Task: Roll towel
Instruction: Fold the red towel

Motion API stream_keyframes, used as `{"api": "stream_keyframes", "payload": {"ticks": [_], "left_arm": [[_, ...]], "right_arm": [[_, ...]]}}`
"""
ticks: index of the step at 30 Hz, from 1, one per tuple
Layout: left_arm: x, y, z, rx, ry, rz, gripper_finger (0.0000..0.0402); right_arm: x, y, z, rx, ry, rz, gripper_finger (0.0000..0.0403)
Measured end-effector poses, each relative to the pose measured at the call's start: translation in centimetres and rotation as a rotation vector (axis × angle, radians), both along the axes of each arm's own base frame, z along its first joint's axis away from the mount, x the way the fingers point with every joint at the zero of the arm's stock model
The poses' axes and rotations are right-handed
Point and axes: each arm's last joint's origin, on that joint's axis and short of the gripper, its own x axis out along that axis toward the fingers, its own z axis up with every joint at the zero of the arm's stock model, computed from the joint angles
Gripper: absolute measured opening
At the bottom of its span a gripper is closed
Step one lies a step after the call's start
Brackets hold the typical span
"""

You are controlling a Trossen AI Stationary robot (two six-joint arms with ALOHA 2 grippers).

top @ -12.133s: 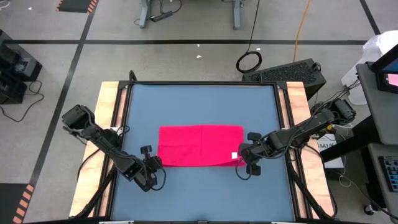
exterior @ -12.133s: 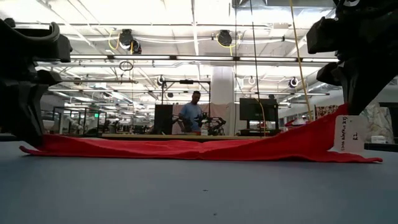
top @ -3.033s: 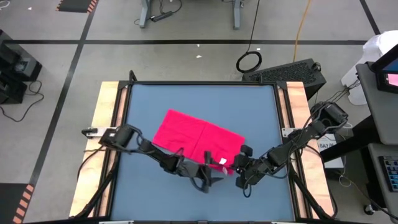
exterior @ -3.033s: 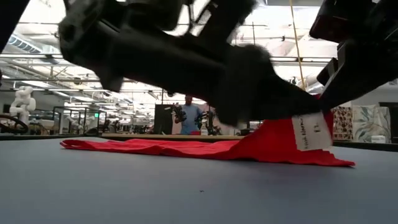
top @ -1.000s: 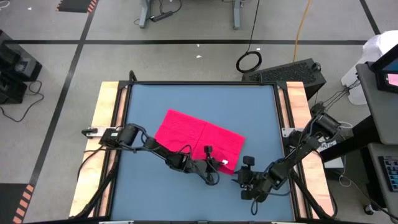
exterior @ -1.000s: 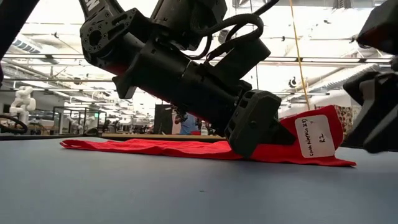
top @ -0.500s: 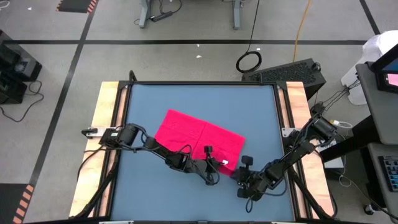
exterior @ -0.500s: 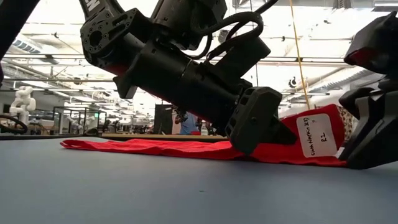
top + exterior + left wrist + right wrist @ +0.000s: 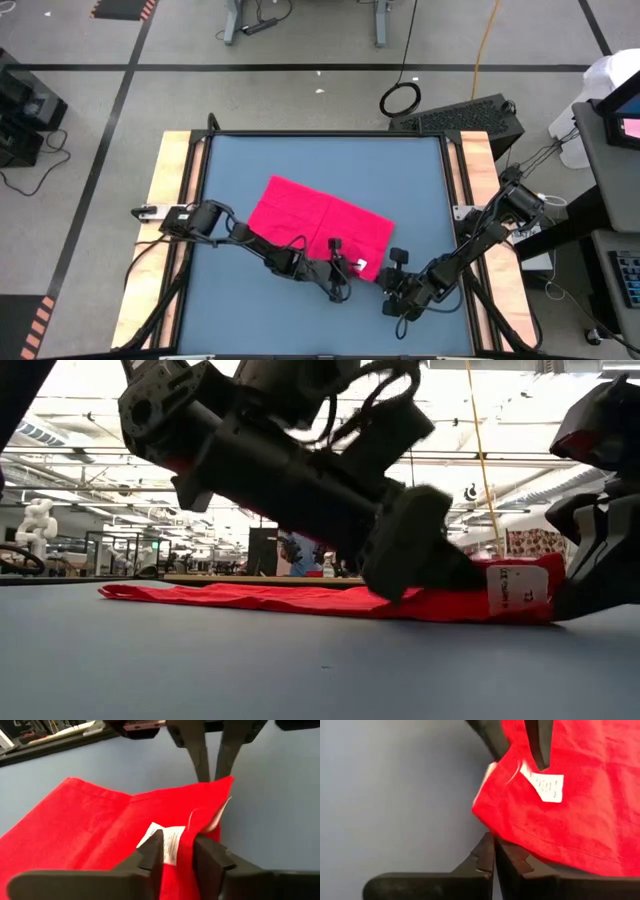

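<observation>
The red-pink towel (image 9: 320, 215) lies flat and askew on the blue table top (image 9: 240, 160). Its near right corner, with the white tag (image 9: 520, 592), is lifted a little off the table. My left gripper (image 9: 347, 268) is at that corner, opening around a fold of towel beside the tag (image 9: 167, 840). My right gripper (image 9: 392, 272) comes in low from the near right, and its fingers are shut at the same corner (image 9: 494, 845). In the low view my left arm (image 9: 300, 470) fills the middle and my right gripper (image 9: 600, 560) is at the right. My left gripper is opening its two fingers around a raised fold of the towel (image 9: 186, 837), right beside the white tag near the near right corner. The fingers slant down from the table's left. The fold is held a little above the table, and the towel's remaining part lies flat. My right gripper has its shut fingers on the towel's hemmed edge (image 9: 495, 831), at the tip of the near right corner. It comes in slanting down from the table's near right. The corner rests just above the table, and its cloth bulges slack above the fingers.
The table has wooden strips along its left side (image 9: 175, 200) and its right side (image 9: 478, 170). Bare blue surface lies around the towel on every side. Beyond the table, the low view shows a workshop with a person far off (image 9: 300, 555).
My right gripper has gone toward the towel's near right corner and now meets it. My left gripper has begun to open at the lifted corner. The towel's flat part has stayed in place.
</observation>
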Motion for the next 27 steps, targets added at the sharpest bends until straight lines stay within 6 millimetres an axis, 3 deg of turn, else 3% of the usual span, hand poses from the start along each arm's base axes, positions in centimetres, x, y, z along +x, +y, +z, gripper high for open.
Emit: {"api": "stream_keyframes", "payload": {"ticks": [9,15,22,27], "left_arm": [[-0.9,-2.5,1.7,-0.021,-0.038,-0.068,0.0190],[-1.4,-3.8,1.8,0.019,-0.038,-0.107,0.0195],[-1.5,-3.7,1.6,0.204,-0.044,-0.063,0.0195],[-1.1,-3.3,1.8,0.189,-0.066,-0.102,0.0195]], "right_arm": [[0.0,0.1,0.1,0.016,-0.011,-0.011,0.0001],[0.1,0.1,0.6,0.033,-0.028,-0.013,0.0000],[0.1,-0.1,1.8,0.067,-0.062,-0.028,0.0000],[0.2,-0.3,2.4,0.087,-0.082,-0.041,0.0000]]}}
